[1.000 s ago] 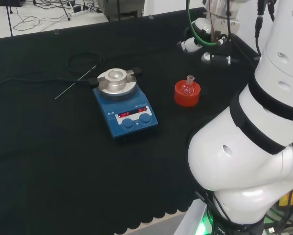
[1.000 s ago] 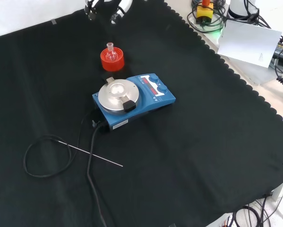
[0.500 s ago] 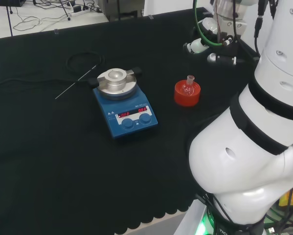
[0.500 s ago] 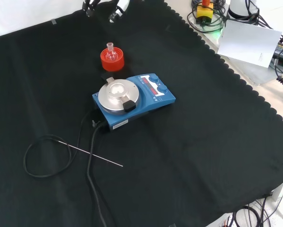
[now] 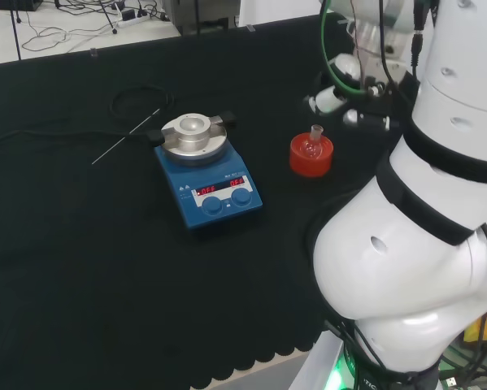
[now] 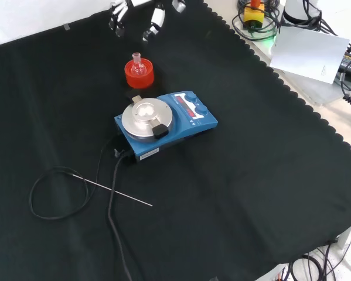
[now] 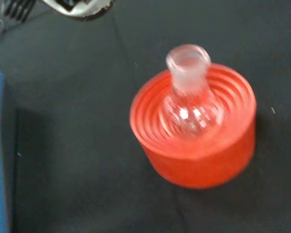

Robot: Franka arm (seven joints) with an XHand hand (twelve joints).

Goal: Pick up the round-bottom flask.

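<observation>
Right now my hand hangs with its fingers spread apart and relaxed, curled round nothing and touching nothing. Compared with a second ago it has come in from the far edge of the black cloth: in the front view more of its fingers show below the view's top, and in the head view it has dropped lower and closer to the red ribbed stand. The flask and the blue stirrer plate have not moved. The round-bottom flask sits upright in that stand, toward the far edge of the cloth in the front view, just beyond the stirrer plate. My hand is near it but apart, above and slightly beyond it; the wrist view looks down on the flask's neck and clear bulb
</observation>
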